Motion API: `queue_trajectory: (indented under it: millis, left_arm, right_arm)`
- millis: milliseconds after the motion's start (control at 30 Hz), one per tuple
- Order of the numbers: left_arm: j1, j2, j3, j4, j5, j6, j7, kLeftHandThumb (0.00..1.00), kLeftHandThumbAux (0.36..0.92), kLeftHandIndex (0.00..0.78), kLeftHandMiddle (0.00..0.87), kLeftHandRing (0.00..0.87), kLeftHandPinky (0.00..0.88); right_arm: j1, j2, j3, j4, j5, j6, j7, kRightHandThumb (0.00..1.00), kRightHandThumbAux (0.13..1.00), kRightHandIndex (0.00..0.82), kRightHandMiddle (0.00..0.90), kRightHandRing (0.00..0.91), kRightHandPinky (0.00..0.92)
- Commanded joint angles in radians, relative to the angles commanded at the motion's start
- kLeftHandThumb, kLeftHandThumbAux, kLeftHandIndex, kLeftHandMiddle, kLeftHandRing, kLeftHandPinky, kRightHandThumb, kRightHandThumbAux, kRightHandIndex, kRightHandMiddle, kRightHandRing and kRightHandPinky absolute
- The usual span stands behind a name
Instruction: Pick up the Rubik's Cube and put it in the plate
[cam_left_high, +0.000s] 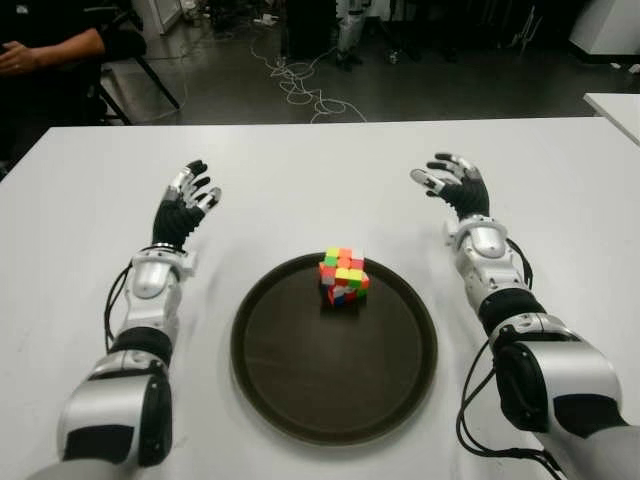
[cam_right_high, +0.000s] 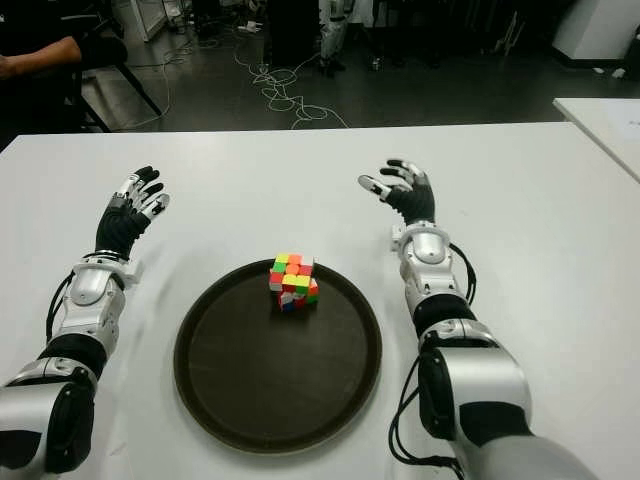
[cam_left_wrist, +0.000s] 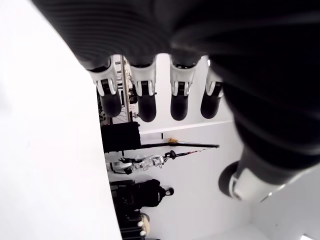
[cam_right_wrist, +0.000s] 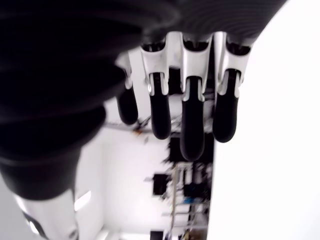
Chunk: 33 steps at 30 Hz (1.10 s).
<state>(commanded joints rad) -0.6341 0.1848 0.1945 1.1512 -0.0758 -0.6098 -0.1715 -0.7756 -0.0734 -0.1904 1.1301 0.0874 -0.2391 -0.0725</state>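
The multicoloured Rubik's Cube (cam_left_high: 343, 276) sits inside the round dark brown plate (cam_left_high: 300, 370), near the plate's far rim. My left hand (cam_left_high: 188, 200) shows left of the plate over the white table, fingers spread and holding nothing. My right hand (cam_left_high: 452, 183) shows right of the plate and a little farther back, fingers loosely extended and empty. In the left wrist view the fingers (cam_left_wrist: 145, 97) hang straight with nothing between them. The right wrist view shows its fingers (cam_right_wrist: 192, 120) likewise bare.
The white table (cam_left_high: 300, 170) stretches around the plate. A second white table's corner (cam_left_high: 615, 105) stands at the far right. Beyond the far edge lie cables on a dark floor (cam_left_high: 300, 85), and a seated person's arm (cam_left_high: 50, 50) is at the upper left.
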Motion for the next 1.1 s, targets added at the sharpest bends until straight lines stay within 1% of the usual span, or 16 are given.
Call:
queue_trajectory:
  millis: [100, 400, 567, 767, 1100]
  left_arm:
    - [-0.001, -0.001, 0.001, 0.001, -0.001, 0.004, 0.001, 0.0, 0.676, 0.067, 0.11, 0.078, 0.056]
    - [-0.002, -0.006, 0.011, -0.001, -0.014, 0.007, -0.013, 0.0, 0.699, 0.082, 0.12, 0.082, 0.041]
    - [-0.001, -0.005, 0.009, -0.002, -0.015, 0.003, -0.013, 0.0, 0.701, 0.084, 0.121, 0.083, 0.046]
    - [-0.001, -0.001, 0.007, -0.001, -0.014, 0.004, -0.012, 0.0, 0.69, 0.079, 0.116, 0.077, 0.042]
    - [-0.002, 0.003, 0.006, -0.003, -0.013, 0.007, -0.012, 0.0, 0.705, 0.078, 0.121, 0.085, 0.055]
  right_arm:
    - [0.003, 0.0, 0.002, -0.009, -0.006, 0.01, -0.009, 0.0, 0.792, 0.32, 0.426, 0.477, 0.529]
    - [0.013, -0.001, 0.014, -0.019, -0.021, 0.006, -0.027, 0.0, 0.79, 0.318, 0.435, 0.493, 0.54]
    - [0.015, -0.002, 0.021, -0.017, -0.03, -0.005, -0.03, 0.0, 0.801, 0.322, 0.438, 0.494, 0.535]
    - [0.017, -0.002, 0.03, -0.015, -0.036, -0.021, -0.029, 0.0, 0.813, 0.335, 0.461, 0.509, 0.557]
    - [0.019, -0.002, 0.038, -0.004, -0.051, -0.062, -0.031, 0.0, 0.825, 0.351, 0.446, 0.498, 0.544]
